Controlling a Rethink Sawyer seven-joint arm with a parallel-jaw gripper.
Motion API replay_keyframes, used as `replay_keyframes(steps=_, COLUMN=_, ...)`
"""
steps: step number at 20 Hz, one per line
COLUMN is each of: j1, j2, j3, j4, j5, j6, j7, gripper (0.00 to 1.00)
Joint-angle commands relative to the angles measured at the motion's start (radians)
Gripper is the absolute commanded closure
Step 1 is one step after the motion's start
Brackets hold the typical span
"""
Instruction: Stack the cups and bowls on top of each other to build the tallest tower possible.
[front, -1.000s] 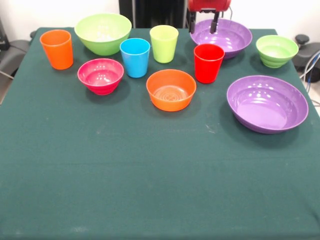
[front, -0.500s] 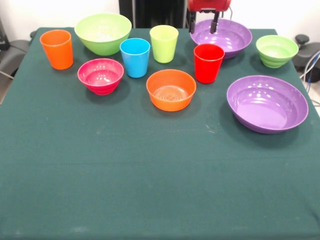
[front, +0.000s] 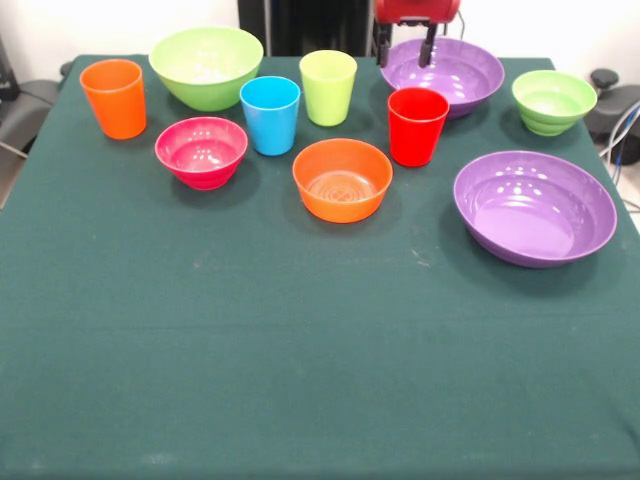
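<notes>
Every cup and bowl stands apart on the green table; nothing is stacked. The orange cup (front: 114, 97), blue cup (front: 270, 114), lime cup (front: 328, 87) and red cup (front: 417, 125) are upright. The large lime bowl (front: 206, 66) is far left, the pink bowl (front: 201, 151) and orange bowl (front: 342, 179) nearer. One purple bowl (front: 445, 73) sits at the back, another purple bowl (front: 534, 206) at the right, the small green bowl (front: 553, 101) beyond it. My gripper (front: 407, 48) hangs open and empty over the back purple bowl's left rim.
The green tablecloth (front: 300, 350) covers the table to its front edge. Dark equipment (front: 20, 110) shows past the left edge, and a black object with cables (front: 615, 100) lies past the right edge.
</notes>
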Motion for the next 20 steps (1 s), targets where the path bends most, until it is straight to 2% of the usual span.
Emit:
replay_keyframes(steps=1, j1=-0.008, j2=0.010, j3=0.078, j4=-0.034, j5=-0.011, j6=-0.049, j7=0.141, gripper=0.00)
replay_keyframes(steps=8, j1=0.016, j2=-0.008, j3=0.072, j4=-0.025, j5=0.004, j6=-0.038, j7=0.161, gripper=0.00)
replay_keyframes(steps=20, j1=-0.039, j2=-0.016, j3=0.097, j4=-0.038, j5=-0.007, j6=0.003, j7=0.117, gripper=0.00)
